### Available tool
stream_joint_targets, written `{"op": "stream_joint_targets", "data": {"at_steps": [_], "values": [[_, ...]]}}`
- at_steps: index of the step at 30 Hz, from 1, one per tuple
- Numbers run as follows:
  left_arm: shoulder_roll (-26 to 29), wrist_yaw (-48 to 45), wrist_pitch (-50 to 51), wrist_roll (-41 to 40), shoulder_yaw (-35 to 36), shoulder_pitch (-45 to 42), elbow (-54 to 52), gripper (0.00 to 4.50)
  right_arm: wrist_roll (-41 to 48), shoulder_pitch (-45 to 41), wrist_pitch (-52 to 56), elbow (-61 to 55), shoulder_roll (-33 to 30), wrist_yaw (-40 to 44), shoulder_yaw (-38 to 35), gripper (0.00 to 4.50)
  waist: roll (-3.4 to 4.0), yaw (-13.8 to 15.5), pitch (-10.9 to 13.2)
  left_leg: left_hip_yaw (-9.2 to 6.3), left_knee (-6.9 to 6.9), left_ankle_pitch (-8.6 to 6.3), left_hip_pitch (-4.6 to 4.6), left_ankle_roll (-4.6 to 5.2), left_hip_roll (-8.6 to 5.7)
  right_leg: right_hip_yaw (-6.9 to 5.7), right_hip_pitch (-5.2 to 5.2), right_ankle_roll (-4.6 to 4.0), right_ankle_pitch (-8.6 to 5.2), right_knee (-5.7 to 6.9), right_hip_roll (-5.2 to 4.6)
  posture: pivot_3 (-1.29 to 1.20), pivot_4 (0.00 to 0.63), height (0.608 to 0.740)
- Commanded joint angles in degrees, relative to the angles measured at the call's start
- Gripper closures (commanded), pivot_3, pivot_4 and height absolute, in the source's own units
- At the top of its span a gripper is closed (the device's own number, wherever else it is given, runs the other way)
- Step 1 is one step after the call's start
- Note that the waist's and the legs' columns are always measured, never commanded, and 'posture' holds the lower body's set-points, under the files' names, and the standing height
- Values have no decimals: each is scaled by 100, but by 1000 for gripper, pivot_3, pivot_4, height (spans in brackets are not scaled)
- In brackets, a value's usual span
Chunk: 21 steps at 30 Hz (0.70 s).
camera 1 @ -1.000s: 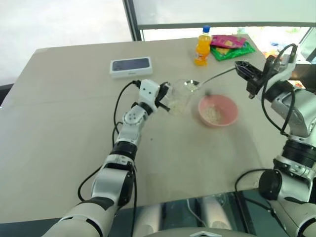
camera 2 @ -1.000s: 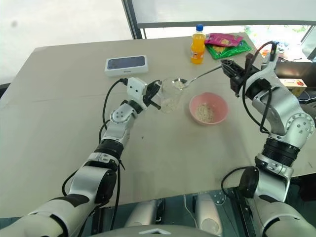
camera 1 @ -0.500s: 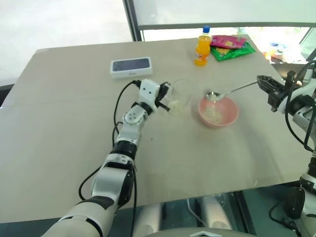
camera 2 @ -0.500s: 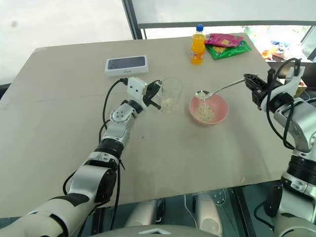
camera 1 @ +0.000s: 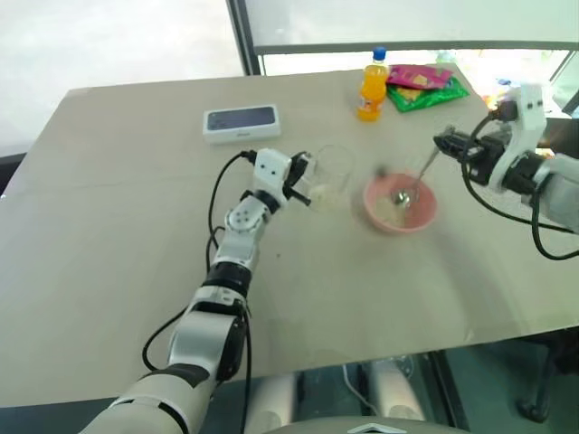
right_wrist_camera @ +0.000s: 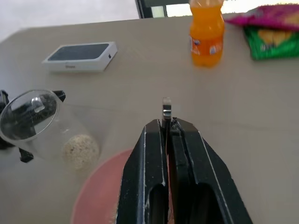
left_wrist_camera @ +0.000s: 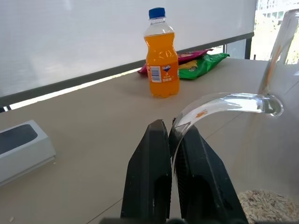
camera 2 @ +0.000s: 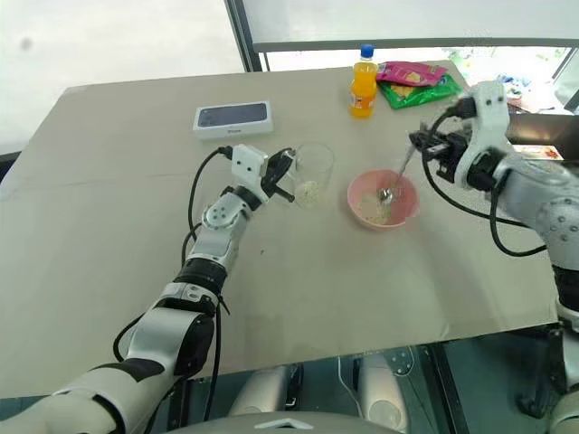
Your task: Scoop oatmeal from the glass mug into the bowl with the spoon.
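Note:
The glass mug point(camera 2: 314, 172) stands left of the pink bowl point(camera 2: 384, 222). My left gripper point(left_wrist_camera: 169, 128) is shut on the mug's clear handle point(left_wrist_camera: 224, 102). A small heap of oatmeal point(right_wrist_camera: 81, 150) lies at the bottom of the mug, and more oatmeal point(camera 2: 369, 208) lies in the bowl. My right gripper point(camera 2: 422, 144) hovers above the bowl's far right side, shut on the end of the spoon's handle. The spoon point(camera 2: 398, 172) slants steeply down, with its tip inside the bowl.
An orange drink bottle point(camera 1: 371, 84) and bright snack packs point(camera 1: 423, 87) stand at the table's far right. A white phone box point(camera 1: 240, 123) lies behind the left arm. The table's right edge runs close under the right arm.
My right gripper carried the spoon from the mug's mouth over to the bowl, then rolled, tipping the spoon from level to steep with its tip in the bowl. The left arm and mug stayed put.

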Motion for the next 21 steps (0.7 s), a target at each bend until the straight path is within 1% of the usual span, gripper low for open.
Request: {"op": "stream_joint_targets", "data": {"at_steps": [1, 3, 4, 6, 9, 12, 14, 17, 21], "values": [[15, 38, 55, 108, -55, 170, -95, 4459, -1239, -213, -961, -544, -426, 1399, 527, 4500, 0, 4, 0, 0, 0, 0, -1, 0, 0, 0, 0, 0, 0, -1, 0, 0, 150, 740], [12, 54, 67, 103, -51, 196, -113, 4459, -1593, -247, -1149, -629, -508, 1785, 675, 4500, -1, 2, 0, -3, 0, 0, -1, 0, -1, 1, 0, 0, 0, -4, -1, 0, 150, 740], [11, 61, 73, 104, -52, 206, -125, 4459, -1667, -264, -1148, -619, -470, 1852, 661, 4500, -1, 1, 1, -8, 0, 0, -1, 0, -1, 1, 0, 0, 0, -7, -1, 0, 150, 740], [6, 73, 87, 104, -56, 216, -144, 4459, -1624, -330, -1011, -461, -203, 1731, 420, 4500, -3, 5, -1, -15, 1, 0, -1, -1, -1, 2, 1, 1, 0, -6, -2, 0, 150, 740], [-2, 95, 107, 100, -60, 223, -159, 4459, -1188, -596, -689, 17, 391, 1203, -257, 4500, -7, -3, -2, -14, 4, 1, 1, -2, 0, 4, 1, 1, 1, 1, -2, 0, 150, 740], [-48, 13, 171, -28, -14, 276, -234, 4459, -248, -1206, -234, 315, 1179, 467, -1012, 4500, -7, 14, -2, -16, 5, 1, 2, -3, -1, 4, 0, 0, 2, 7, -3, 0, 150, 740], [-82, -5, 311, -104, 15, 309, -294, 4459, 275, -1488, 50, 373, 1577, 107, -1318, 4500, -6, 16, -2, -18, 2, 2, 3, -4, 0, 5, -2, 0, 2, 7, -3, 0, 150, 740], [-113, 72, 497, -111, 14, 333, -357, 4459, 664, -1617, 326, 382, 1933, -198, -1531, 4500, -12, 33, -6, -25, -2, 2, -1, -4, 0, 0, -1, 0, 1, -2, -4, 0, 150, 740], [-210, 188, 889, -163, 31, 344, -454, 4459, 672, -1483, 636, 150, 1982, -66, -1236, 4500, -13, 43, -7, -20, 1, 1, -4, -3, -8, 3, -1, 0, 1, -2, -13, 0, 150, 740]]}}
